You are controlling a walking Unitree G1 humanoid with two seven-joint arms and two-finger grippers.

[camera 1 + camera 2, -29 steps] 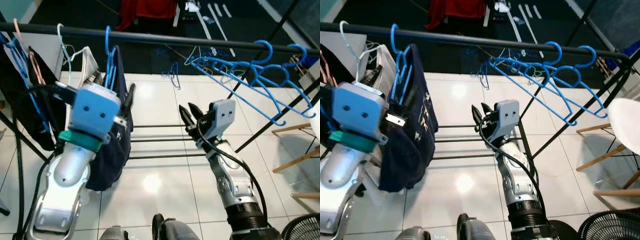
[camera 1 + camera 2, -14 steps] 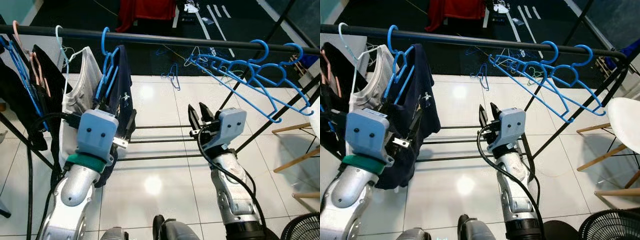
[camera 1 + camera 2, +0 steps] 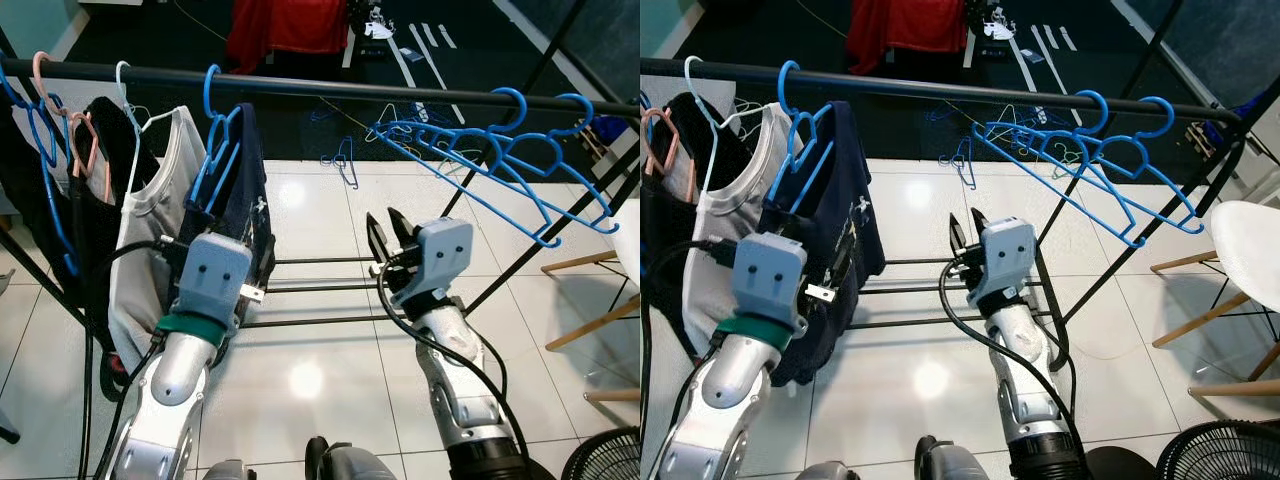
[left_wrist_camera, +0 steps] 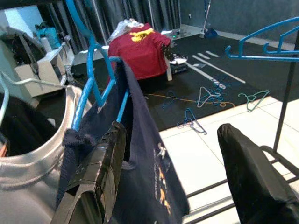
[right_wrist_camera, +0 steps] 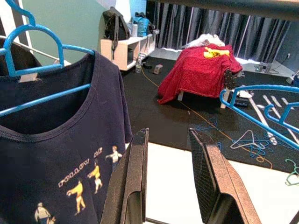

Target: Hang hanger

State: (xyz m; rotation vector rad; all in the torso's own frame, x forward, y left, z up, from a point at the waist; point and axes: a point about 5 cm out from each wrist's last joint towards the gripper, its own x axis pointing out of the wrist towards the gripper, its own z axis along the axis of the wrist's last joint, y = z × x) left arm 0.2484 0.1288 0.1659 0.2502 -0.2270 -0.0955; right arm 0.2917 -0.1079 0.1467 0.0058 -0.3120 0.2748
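The hanger [image 3: 805, 150] with its shirt [image 3: 835, 250] already hooks the rail [image 3: 940, 90]. Both the left gripper [image 4: 168, 172] and right gripper [image 5: 170, 182] are spread, holding nothing; back them off gently, clear of the cloth.

A rail [image 3: 330, 88] ran across in front of the robot from left to right. On its left part hung a dark garment [image 3: 95, 210], then a sleeveless top [image 3: 155, 230], then a hanger [image 3: 215, 150] carrying a T-shirt [image 3: 835, 250]. A cluster of bare hangers [image 3: 510, 160] hung on the rail's right part. The left gripper [image 4: 168, 172] stood just beside the T-shirt, below the rail; the right gripper [image 3: 385, 240] stood to its right, between T-shirt and bare hangers. More hangers [image 3: 345, 160] lay on the floor behind the rail, and a draped cloth [image 3: 285, 25] sat farther back.
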